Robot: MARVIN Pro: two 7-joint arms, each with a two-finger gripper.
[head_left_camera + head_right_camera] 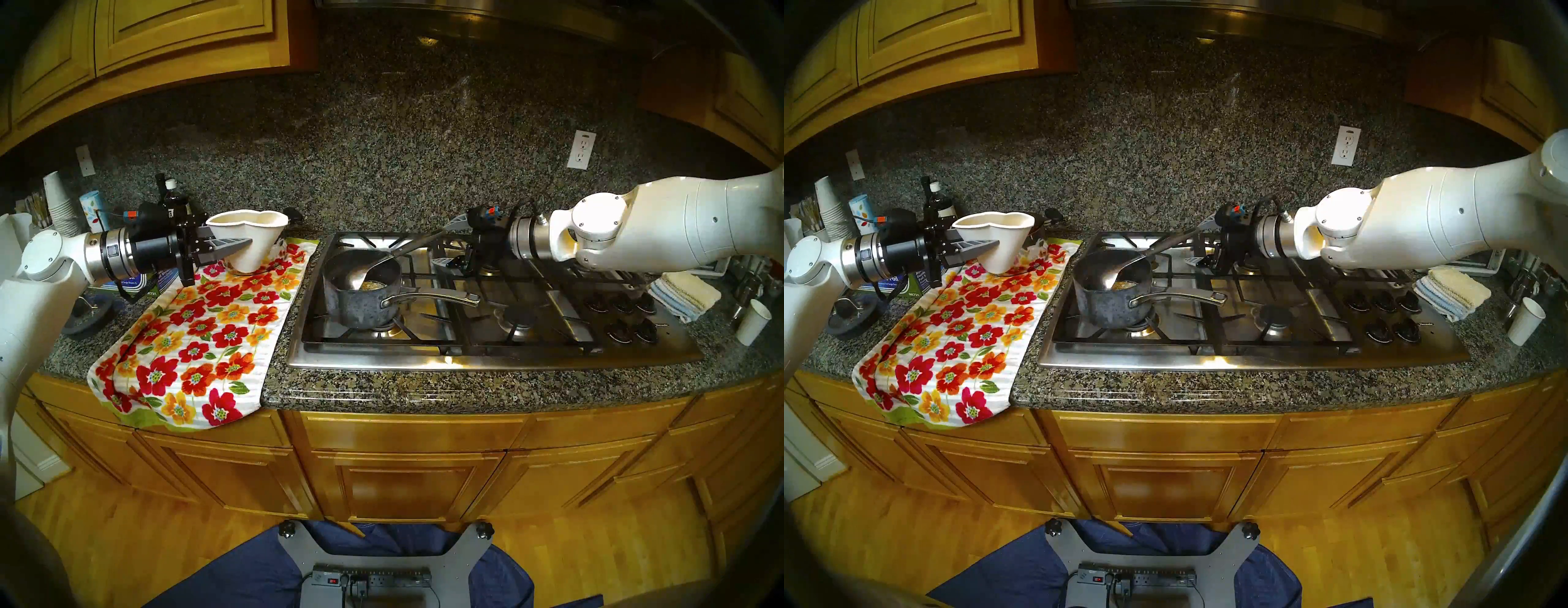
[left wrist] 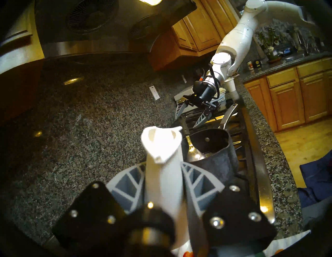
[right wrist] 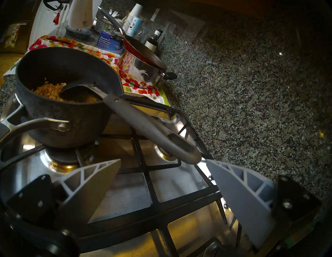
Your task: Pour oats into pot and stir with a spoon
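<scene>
The dark grey pot (image 1: 360,303) stands on the front left burner, its silver handle pointing right. Pale oats (image 1: 373,285) lie in its bottom, clearest in the right wrist view (image 3: 48,90). The spoon (image 1: 407,248) rests in the pot with its bowl down among the oats and its dark handle (image 3: 143,123) leaning over the rim to the back right. My right gripper (image 1: 447,242) is open and empty just beyond the handle's end (image 3: 163,160). My left gripper (image 1: 244,237) is shut on a squeezed white cup (image 1: 263,244), upright over the towel left of the pot (image 2: 161,149).
A floral towel (image 1: 203,331) covers the counter left of the steel gas cooktop (image 1: 509,339). A shiny steel pot topped by a red pan (image 3: 142,68) stands on the back of the towel. Bottle, cups and a foil box (image 3: 107,42) crowd the far left. Folded cloths (image 1: 683,297) and a paper cup (image 1: 753,320) sit far right.
</scene>
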